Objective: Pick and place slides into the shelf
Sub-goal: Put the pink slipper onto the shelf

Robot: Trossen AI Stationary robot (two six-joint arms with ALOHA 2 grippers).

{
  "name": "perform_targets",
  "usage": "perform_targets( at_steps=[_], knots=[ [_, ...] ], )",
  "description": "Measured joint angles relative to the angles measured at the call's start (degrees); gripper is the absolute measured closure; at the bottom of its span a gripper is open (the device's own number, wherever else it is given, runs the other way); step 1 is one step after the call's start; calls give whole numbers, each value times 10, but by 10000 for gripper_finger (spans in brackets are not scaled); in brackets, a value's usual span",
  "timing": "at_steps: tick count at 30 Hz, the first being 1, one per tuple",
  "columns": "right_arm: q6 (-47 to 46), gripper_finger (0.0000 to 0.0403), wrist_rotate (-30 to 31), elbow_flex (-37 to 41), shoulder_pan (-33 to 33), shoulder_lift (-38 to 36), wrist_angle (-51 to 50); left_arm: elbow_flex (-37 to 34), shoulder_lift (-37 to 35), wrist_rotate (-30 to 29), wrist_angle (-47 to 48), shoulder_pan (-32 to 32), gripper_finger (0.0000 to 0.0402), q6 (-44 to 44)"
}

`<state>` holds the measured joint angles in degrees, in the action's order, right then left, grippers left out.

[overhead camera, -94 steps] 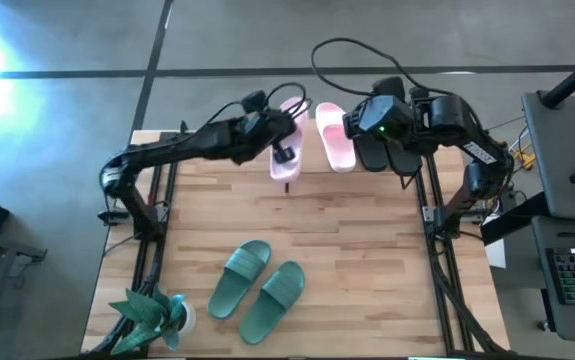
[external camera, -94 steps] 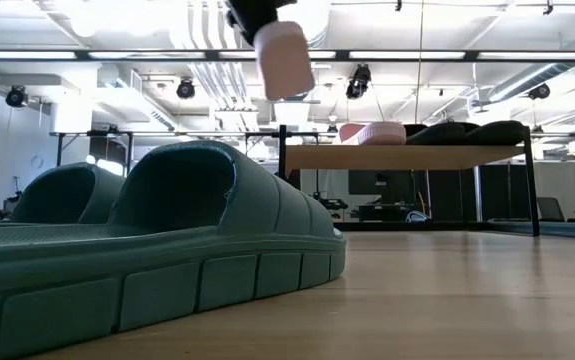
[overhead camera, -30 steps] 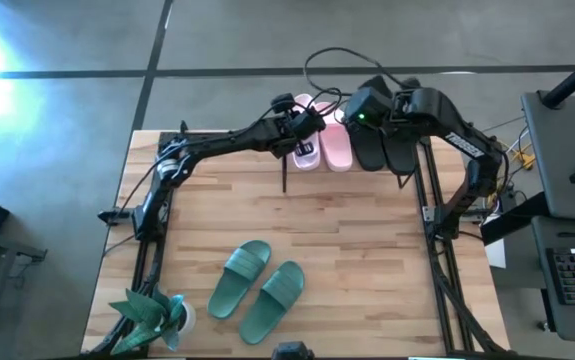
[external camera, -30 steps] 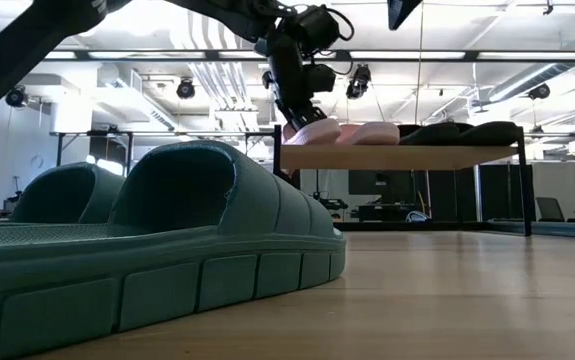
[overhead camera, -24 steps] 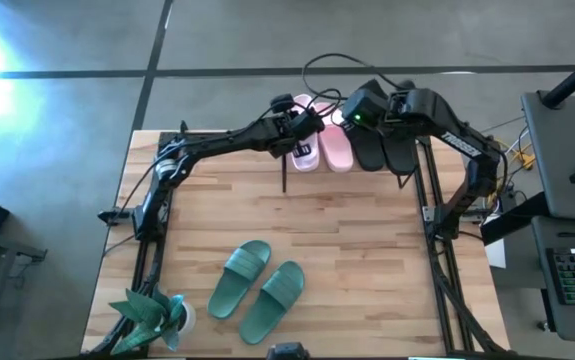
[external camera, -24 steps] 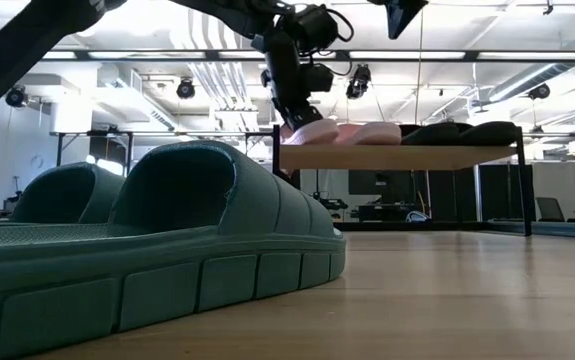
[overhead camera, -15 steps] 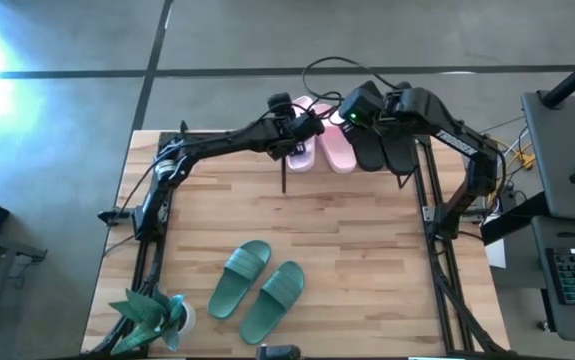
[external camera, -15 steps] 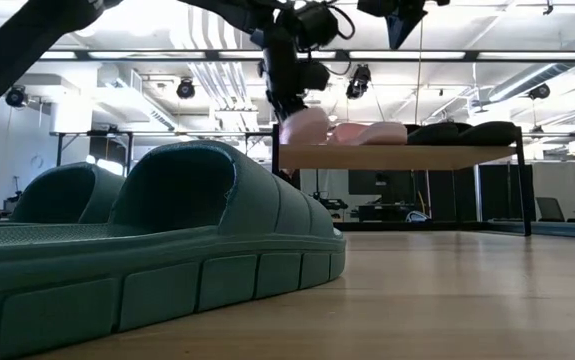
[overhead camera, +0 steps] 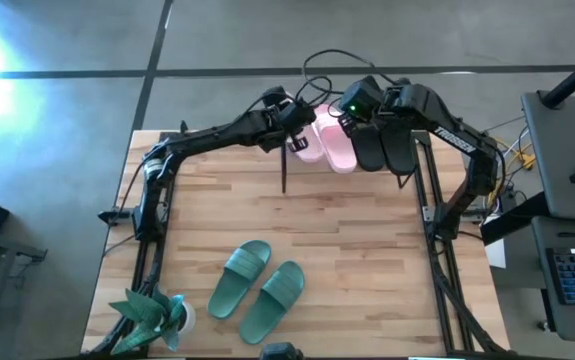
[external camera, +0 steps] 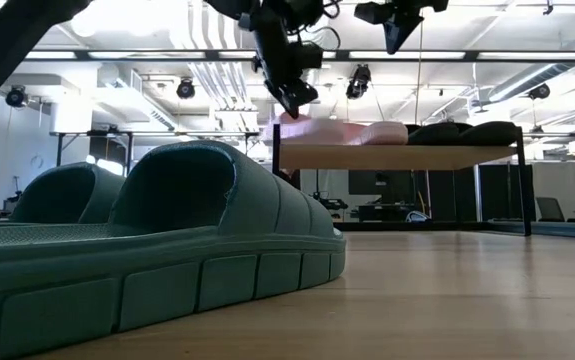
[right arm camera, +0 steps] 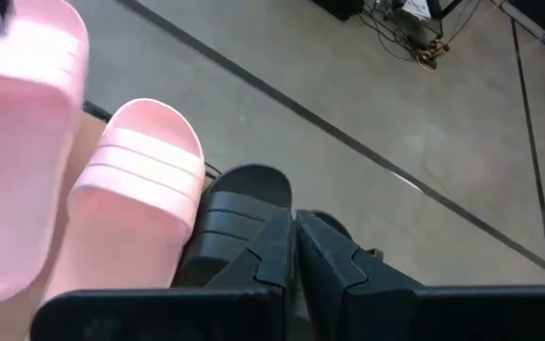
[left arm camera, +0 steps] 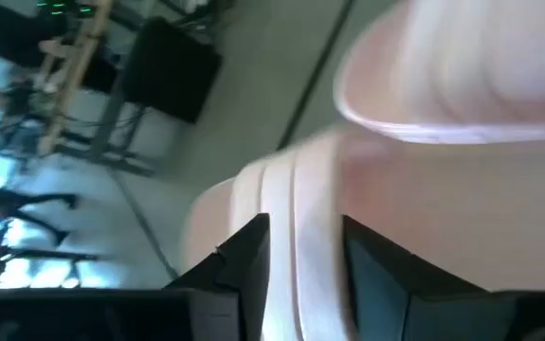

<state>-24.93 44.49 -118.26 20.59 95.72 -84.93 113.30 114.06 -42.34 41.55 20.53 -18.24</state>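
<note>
The left arm reaches across the far half of the worktop [overhead camera: 367, 240] to the shelf [external camera: 407, 156]. Its jaws, the left gripper [overhead camera: 292, 135], are at the strap of the outer pink slide [overhead camera: 310, 143], which lies on the shelf's left end. In the left wrist view the two dark fingers [left arm camera: 244, 260] stand apart with the pale pink strap between them; whether they still touch it I cannot tell. From the low camera the jaws' tip sits right over that slide.

Just right of these jaws lies the second pink slide [overhead camera: 338, 148], side by side with the first. Further right, the two black slides [overhead camera: 385, 148] fill the rest of the shelf.

The right gripper [overhead camera: 352, 108] hovers above the far edge of the shelf, over the gap between pink and black pairs. Its jaws are clenched with nothing in them, and the black slides show just beyond their tips.

Well behind both sets of jaws, on the worktop's near part, the two green slides [overhead camera: 257, 290] lie together, with a small green plant [overhead camera: 147, 312] at the near left corner.
</note>
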Motion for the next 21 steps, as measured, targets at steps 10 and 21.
perform_targets(
  at_steps=[10, 21],
  knots=[
    [1, 390, 0, 1, 2, 0, -1, -33, 1, 8, -20, -1, 345, -1],
    [16, 390, -11, 1, 2, 0, -1, -35, -9, 105, -15, -8, 347, 28]
  ],
)
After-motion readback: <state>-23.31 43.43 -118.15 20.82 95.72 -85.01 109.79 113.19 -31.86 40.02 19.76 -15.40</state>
